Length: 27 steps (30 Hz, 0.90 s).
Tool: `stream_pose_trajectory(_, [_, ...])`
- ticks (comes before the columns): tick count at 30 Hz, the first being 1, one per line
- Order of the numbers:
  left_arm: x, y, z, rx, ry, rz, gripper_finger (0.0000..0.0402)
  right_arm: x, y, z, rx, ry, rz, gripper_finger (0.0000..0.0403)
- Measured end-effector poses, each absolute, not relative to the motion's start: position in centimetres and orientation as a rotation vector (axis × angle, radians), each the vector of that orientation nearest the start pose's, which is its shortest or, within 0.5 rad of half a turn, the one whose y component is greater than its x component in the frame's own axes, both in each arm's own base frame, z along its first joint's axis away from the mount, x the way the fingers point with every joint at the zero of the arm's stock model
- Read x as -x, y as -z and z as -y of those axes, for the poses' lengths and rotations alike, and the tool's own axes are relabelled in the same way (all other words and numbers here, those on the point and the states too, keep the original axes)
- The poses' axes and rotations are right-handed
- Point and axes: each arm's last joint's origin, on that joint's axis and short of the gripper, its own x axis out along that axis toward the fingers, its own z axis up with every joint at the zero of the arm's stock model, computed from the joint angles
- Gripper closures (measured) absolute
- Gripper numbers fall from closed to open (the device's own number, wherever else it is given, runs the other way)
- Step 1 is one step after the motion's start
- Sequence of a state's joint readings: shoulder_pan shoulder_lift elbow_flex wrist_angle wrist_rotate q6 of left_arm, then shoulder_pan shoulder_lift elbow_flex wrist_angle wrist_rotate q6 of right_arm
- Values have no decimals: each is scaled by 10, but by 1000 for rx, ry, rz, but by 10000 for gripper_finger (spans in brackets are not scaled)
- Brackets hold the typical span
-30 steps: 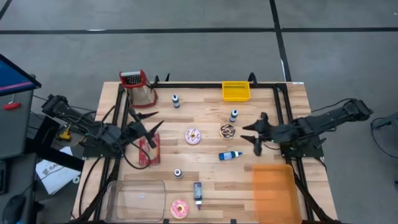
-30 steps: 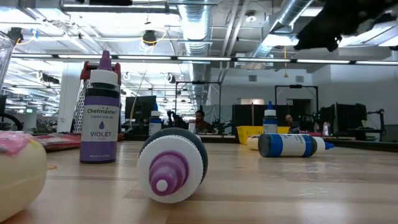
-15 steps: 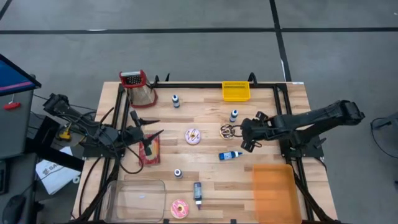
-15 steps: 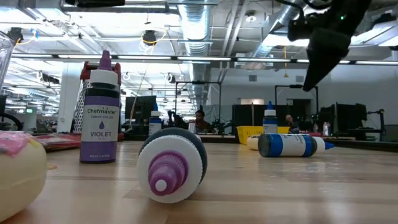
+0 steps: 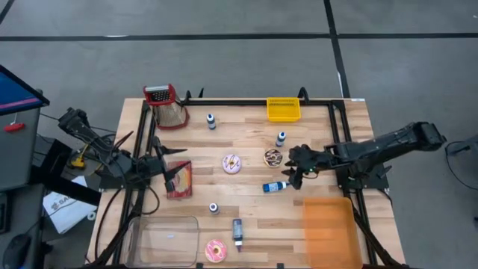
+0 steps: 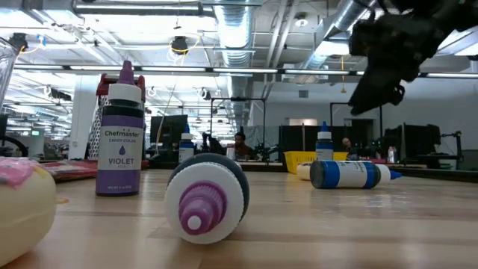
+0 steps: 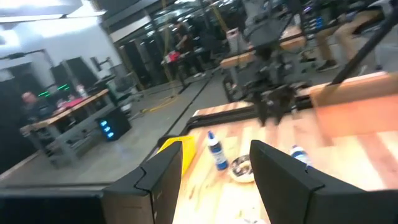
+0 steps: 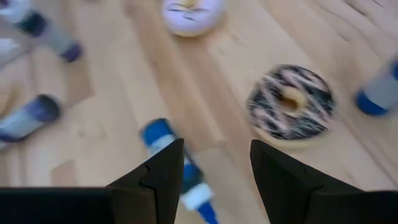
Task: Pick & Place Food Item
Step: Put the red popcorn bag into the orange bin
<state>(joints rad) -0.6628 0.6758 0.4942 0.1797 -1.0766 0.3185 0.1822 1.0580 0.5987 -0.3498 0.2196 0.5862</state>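
Nothing is picked up yet: the right gripper (image 5: 293, 173), fingers apart and empty, hangs just beside the chocolate donut (image 5: 273, 158), while the left gripper (image 5: 169, 166), fingers apart too, waits far from it.

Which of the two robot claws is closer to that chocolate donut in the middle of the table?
The right. The right gripper hangs open just beside the chocolate donut, over the blue bottle. The left gripper is open at the table's far left edge, above the red packet.
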Motion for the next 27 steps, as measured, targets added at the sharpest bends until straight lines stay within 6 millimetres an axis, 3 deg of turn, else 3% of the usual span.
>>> stream_pose_trajectory(6, [-129, -279, 67, -278, -554, -99, 218, -208, -221, -52, -333, 93, -620, 225])
stream_pose_trajectory(14, [-131, -278, 60, -219, -674, -100, 218, -197, -234, -61, -332, 21, -568, 225])
stream_pose_trajectory(19, [-140, -268, 55, -149, -559, -134, 218, -187, -246, -64, -322, -32, -511, 226])
stream_pose_trajectory(23, [-154, -249, 46, -110, -478, -309, 218, -180, -251, -68, -308, -58, -480, 226])
stream_pose_trajectory(27, [-163, -235, 33, -21, -423, -694, 218, -177, -253, -73, -296, -63, -465, 226])
